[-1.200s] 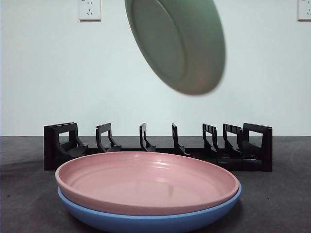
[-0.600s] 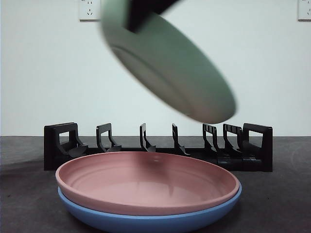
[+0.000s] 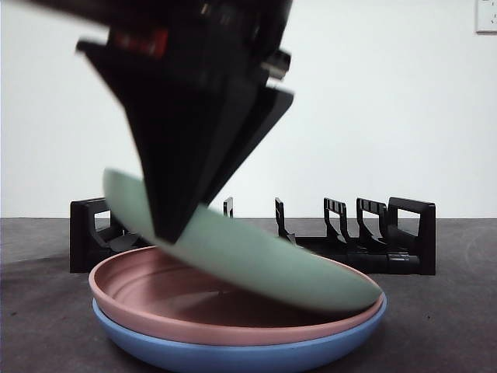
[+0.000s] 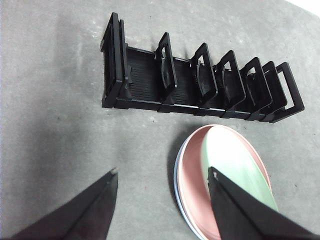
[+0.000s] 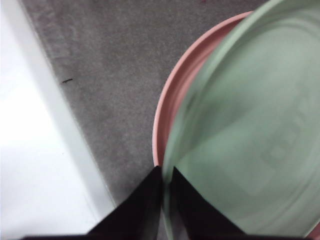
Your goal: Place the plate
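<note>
My right gripper (image 3: 168, 230) (image 5: 166, 173) is shut on the rim of a pale green plate (image 3: 256, 260) (image 5: 250, 125). The plate is tilted, with its low edge resting inside a pink plate (image 3: 233, 322) (image 5: 167, 105) that is stacked on a blue plate (image 3: 233, 356). In the front view the gripper comes down large and dark from above, holding the raised end of the green plate. My left gripper (image 4: 162, 172) is open and empty above the grey table, beside the stack; the green plate (image 4: 235, 165) and the pink plate (image 4: 192, 175) also show in its view.
A black dish rack (image 3: 349, 233) (image 4: 200, 85) with several upright dividers stands behind the stack, with nothing in its slots. The grey table ends at a white edge (image 5: 30, 150) close to the right gripper. A wall socket (image 3: 487, 15) is on the back wall.
The green plate has come down from high above the rack and tipped flatter, onto the pink plate. The right gripper has come into the front view with it.
</note>
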### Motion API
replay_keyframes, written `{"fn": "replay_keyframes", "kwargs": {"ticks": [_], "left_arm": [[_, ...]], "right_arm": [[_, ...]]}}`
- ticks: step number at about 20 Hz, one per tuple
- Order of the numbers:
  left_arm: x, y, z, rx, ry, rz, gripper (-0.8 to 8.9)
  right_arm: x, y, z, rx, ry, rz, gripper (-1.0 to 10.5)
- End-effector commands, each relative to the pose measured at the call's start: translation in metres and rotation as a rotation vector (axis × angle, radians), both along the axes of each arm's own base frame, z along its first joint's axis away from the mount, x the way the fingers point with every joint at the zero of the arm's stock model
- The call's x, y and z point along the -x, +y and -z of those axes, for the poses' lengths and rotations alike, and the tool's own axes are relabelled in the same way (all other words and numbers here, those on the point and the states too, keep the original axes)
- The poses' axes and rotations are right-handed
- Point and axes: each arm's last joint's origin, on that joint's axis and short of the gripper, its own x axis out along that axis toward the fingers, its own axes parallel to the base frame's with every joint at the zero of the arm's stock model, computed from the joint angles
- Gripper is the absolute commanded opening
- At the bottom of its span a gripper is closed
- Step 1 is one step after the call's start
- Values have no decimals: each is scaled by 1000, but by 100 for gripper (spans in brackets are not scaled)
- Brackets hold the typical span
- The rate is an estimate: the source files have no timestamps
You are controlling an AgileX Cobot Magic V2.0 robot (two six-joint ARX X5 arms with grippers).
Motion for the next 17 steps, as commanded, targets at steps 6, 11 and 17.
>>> {"fn": "replay_keyframes", "kwargs": {"ticks": [6,11,17], "left_arm": [[0,0,-6,-26,-31,-5,280],[0,0,-6,-25,-30,-5,280],[0,0,-6,-26,-32,-4,280]], "right_arm": [[2,15,23,59,34,-14,10],[3,16,23,47,55,-20,115],[-1,3,-17,-96,44,24,139]]}}
